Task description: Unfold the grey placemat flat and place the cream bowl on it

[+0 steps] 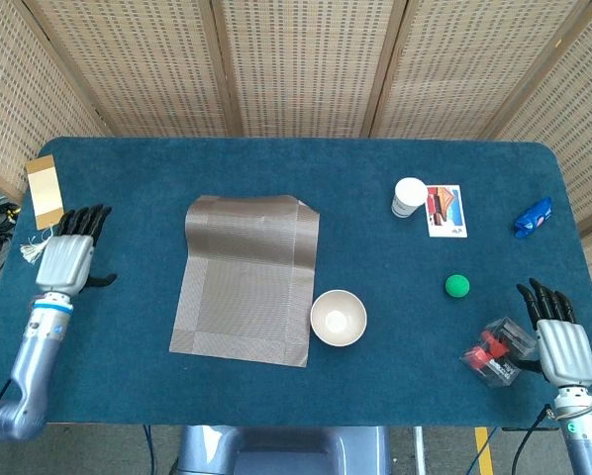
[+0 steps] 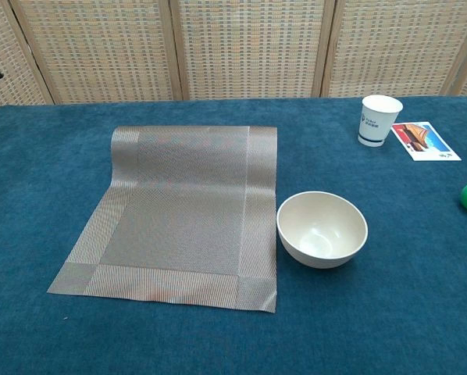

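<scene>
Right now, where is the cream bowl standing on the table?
In the head view the cream bowl stands upright on the blue table, just off the near right corner of the grey placemat, not on it.

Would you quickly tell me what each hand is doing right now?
Left hand: open, holding nothing.
Right hand: open, holding nothing.

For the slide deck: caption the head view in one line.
Grey placemat lies unfolded on the table, cream bowl beside its near right corner, left hand and right hand open and apart.
</scene>
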`<state>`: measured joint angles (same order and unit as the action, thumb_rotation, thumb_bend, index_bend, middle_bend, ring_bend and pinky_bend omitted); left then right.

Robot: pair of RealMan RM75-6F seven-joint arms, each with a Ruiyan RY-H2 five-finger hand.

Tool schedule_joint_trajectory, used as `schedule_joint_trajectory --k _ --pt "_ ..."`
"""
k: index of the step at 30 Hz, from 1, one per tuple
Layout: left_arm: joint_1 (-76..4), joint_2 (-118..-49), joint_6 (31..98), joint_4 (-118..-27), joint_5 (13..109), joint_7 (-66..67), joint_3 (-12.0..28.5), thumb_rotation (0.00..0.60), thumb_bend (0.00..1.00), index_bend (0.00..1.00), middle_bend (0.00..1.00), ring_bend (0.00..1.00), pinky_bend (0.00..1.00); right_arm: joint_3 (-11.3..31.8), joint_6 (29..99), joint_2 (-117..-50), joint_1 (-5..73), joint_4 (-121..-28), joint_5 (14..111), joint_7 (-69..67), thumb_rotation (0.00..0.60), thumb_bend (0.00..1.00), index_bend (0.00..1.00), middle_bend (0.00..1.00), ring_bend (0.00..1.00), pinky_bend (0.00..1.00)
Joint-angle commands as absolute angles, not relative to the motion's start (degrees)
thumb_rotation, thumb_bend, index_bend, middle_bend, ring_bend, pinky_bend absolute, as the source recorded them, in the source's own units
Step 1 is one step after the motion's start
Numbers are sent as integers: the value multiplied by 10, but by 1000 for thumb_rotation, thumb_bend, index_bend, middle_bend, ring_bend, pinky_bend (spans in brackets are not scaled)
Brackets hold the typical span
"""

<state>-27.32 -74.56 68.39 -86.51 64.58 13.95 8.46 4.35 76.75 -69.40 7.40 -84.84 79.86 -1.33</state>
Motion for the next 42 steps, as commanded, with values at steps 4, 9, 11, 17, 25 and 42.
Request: schedule_joint_trajectory --k 4,9,11,17,25,42 --pt "-171 -694 805 -945 740 139 -1 600 88 0 0 0 0 35 773 -696 72 -851 814 -10 600 61 32 0 0 0" --pt "-116 -695 865 -940 775 139 -34 600 89 0 0 0 0 27 780 -696 71 -854 832 -10 600 61 32 0 0 0" --pt "-91 -684 882 -952 787 128 -54 600 89 0 0 0 0 18 785 -696 70 -860 851 -11 600 61 33 0 0 0" --pt "-69 -681 898 -949 809 126 -56 600 90 0 0 0 0 2 809 -704 70 -866 902 -17 600 60 119 0 0 0" --pt "-56 -684 904 -952 835 136 -52 600 90 0 0 0 0 -6 803 -726 94 -921 957 48 600 65 254 0 0 0" --pt "-47 -679 887 -945 841 119 -30 600 91 0 0 0 0 26 685 -868 174 -942 923 206 600 120 387 68 0 42"
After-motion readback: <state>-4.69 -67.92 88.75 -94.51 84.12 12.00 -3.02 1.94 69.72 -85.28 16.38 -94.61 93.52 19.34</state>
